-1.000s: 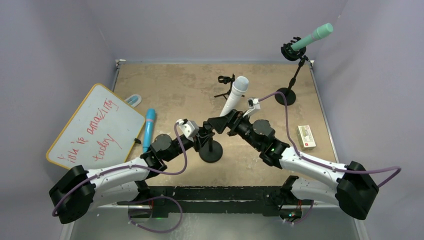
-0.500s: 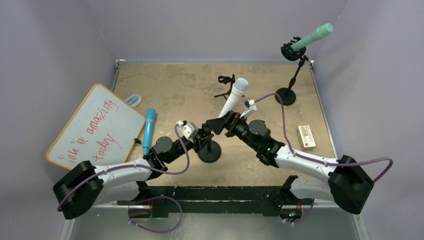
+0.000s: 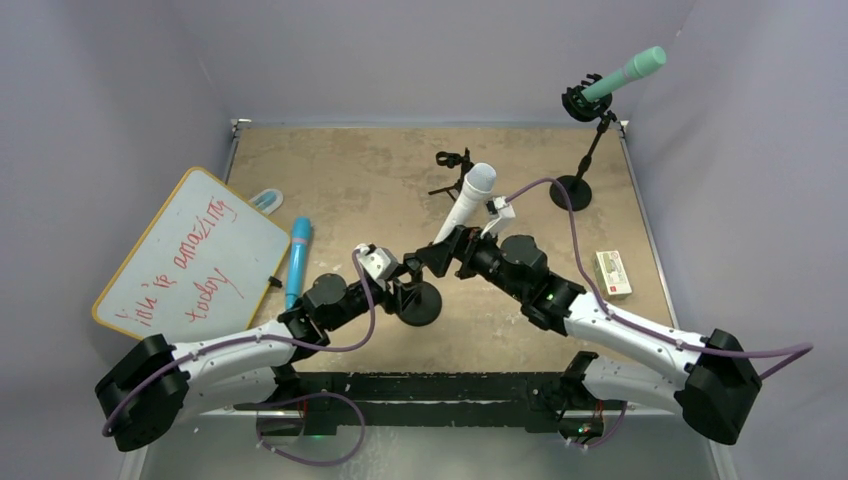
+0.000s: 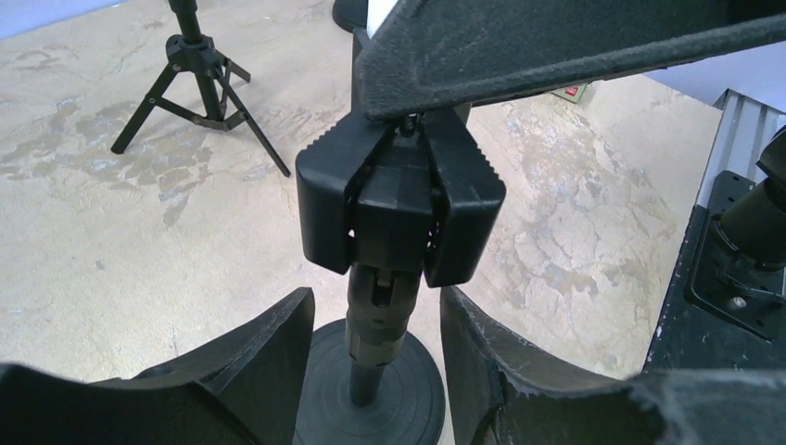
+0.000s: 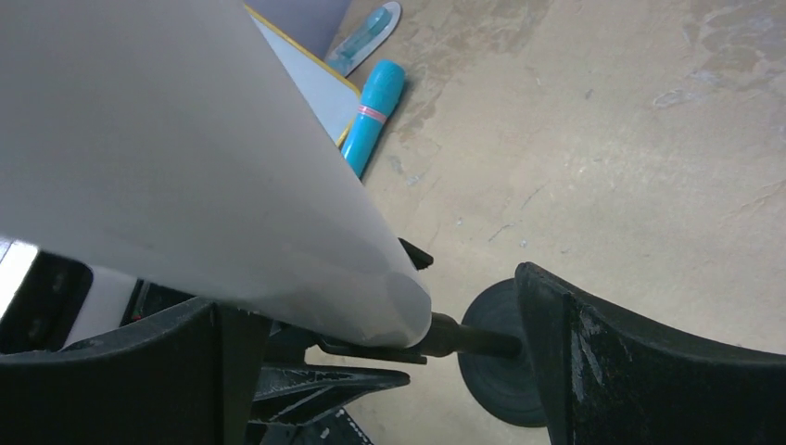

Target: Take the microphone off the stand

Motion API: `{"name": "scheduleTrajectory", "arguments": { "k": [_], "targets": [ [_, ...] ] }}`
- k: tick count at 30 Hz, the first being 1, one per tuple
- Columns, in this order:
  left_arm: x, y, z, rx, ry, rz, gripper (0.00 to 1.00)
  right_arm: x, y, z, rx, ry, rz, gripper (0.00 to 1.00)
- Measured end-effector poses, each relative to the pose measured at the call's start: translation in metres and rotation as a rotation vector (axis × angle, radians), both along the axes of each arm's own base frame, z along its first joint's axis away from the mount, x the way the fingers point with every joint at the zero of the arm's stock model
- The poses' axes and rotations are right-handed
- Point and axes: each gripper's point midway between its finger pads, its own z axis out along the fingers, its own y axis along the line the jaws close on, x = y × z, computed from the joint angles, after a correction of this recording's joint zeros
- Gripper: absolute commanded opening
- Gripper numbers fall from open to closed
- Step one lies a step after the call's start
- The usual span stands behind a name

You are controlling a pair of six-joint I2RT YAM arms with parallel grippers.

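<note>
Left gripper (image 4: 375, 371): jaws have just parted to half open around the stand (image 3: 420, 300) pole, no longer clamping it.
Right gripper (image 3: 450, 245): wide open around the white mic (image 3: 462, 205); whether it grips, cannot tell.
Mic: in the stand clip, tilted far-right.
Meaning: mic still in the clip; stand released.

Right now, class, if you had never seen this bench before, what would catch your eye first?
Two end effectors meet mid-table around a white cone-shaped microphone leaning over a black round-based stand: the right end effector straddles the microphone, the left end effector flanks the stand's post. At the far right corner, a mint-green microphone sits high on another stand. A whiteboard with red handwriting lies left.
</note>
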Motion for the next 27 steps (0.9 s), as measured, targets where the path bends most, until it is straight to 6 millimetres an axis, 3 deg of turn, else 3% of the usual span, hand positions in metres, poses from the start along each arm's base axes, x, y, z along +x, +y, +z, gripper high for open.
{"name": "scheduleTrajectory", "arguments": {
  "k": [10,19,23,27],
  "targets": [
    [-0.004,0.004,-0.001,0.015,0.014,-0.003,0.55,0.001,-0.008,0.005,-0.067,-0.034,-0.008,0.80],
    [-0.005,0.013,0.027,-0.042,-0.035,0.023,0.59,0.004,-0.012,0.025,-0.065,-0.073,-0.030,0.92],
    [-0.003,0.012,0.048,-0.075,-0.066,0.029,0.59,0.005,-0.019,0.040,-0.038,-0.102,-0.057,0.70],
    [0.000,0.010,0.065,-0.092,-0.097,0.032,0.60,0.006,-0.023,0.048,-0.025,-0.123,-0.079,0.58]
  ]
}}
